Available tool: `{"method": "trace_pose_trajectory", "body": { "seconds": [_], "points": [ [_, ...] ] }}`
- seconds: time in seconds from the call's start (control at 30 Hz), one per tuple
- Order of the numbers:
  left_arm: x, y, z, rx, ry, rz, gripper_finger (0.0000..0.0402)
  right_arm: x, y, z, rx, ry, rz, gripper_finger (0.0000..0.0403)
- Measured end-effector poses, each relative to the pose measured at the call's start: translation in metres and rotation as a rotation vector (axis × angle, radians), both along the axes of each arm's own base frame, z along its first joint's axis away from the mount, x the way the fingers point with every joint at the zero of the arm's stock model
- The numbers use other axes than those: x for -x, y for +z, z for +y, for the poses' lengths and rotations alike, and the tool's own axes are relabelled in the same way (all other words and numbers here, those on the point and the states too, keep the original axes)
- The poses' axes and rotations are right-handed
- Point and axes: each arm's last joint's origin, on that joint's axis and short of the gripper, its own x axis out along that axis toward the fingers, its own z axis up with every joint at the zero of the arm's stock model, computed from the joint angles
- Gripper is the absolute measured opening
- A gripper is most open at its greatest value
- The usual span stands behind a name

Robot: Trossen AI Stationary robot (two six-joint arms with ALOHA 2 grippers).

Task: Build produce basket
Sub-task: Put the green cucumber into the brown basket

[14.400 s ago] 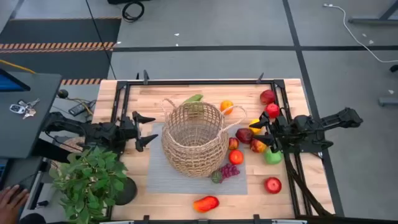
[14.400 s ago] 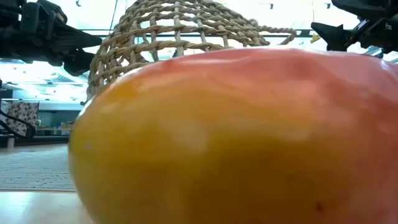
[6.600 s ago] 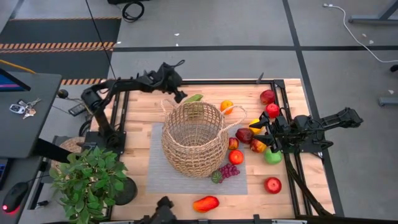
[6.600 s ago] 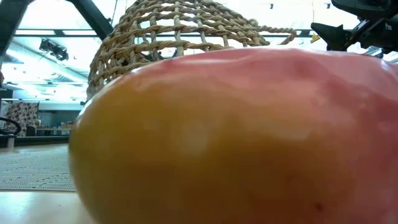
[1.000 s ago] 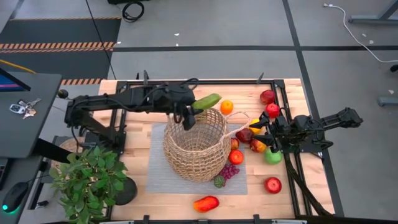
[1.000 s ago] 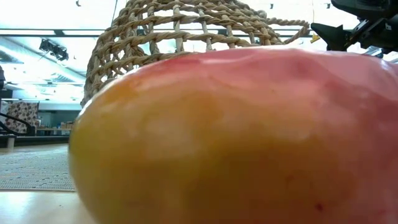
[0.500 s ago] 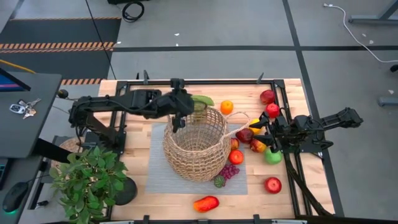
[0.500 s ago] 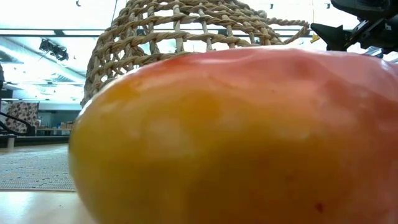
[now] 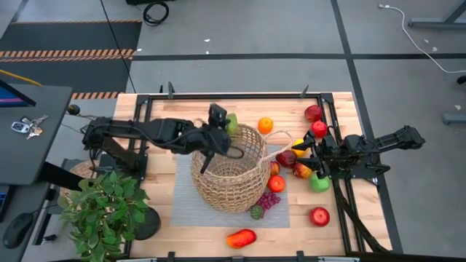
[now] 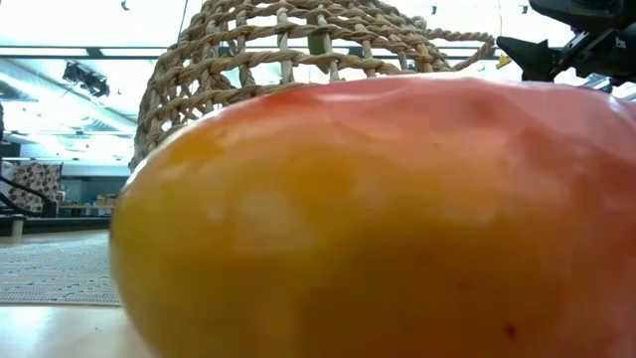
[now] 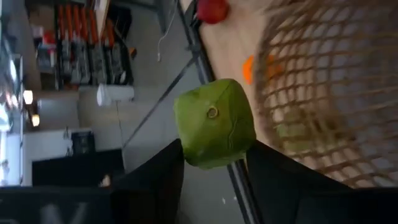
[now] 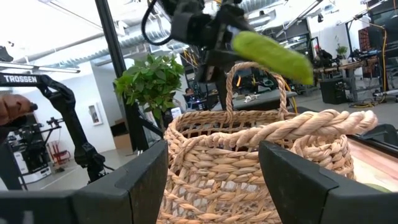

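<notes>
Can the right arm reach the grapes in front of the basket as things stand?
Probably yes. The right gripper waits beside the basket, holding nothing, and the grapes lie uncovered on the mat near it; only small fruits sit between.

An open industrial workshop or robotics lab: a light wooden worktop [image 9: 196, 225] in a black metal frame stands on grey concrete floor [image 9: 240, 29] with orange-and-black hazard tape [image 9: 65, 53], under exposed silver ceiling ducts [image 12: 93, 43]

Wooden table [image 9: 156, 218]; grey mat [image 9: 186, 200] under basket [image 9: 229, 175]; fruits [image 9: 295, 171] scattered; potted plant [image 9: 105, 211].
</notes>
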Motion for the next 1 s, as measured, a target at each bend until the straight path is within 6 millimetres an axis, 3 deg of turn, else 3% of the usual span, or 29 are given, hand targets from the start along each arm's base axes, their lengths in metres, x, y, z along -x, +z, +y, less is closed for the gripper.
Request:
{"method": "trace_pose_trajectory", "body": {
  "seconds": [0.3,0.63,1.0],
  "points": [
    [-0.001,-0.003,-0.017,0.061,-0.071,-0.007,0.0163,0.000,0.000,0.000,0.000,0.000,0.000,0.0255],
    [0.000,-0.002,-0.017,-0.187,-0.270,0.198,0.0163,0.000,0.000,0.000,0.000,0.000,0.000,0.0254],
    [0.000,-0.003,-0.023,-0.290,-0.364,0.279,0.0163,0.000,0.000,0.000,0.000,0.000,0.000,0.0254]
  ]
}}
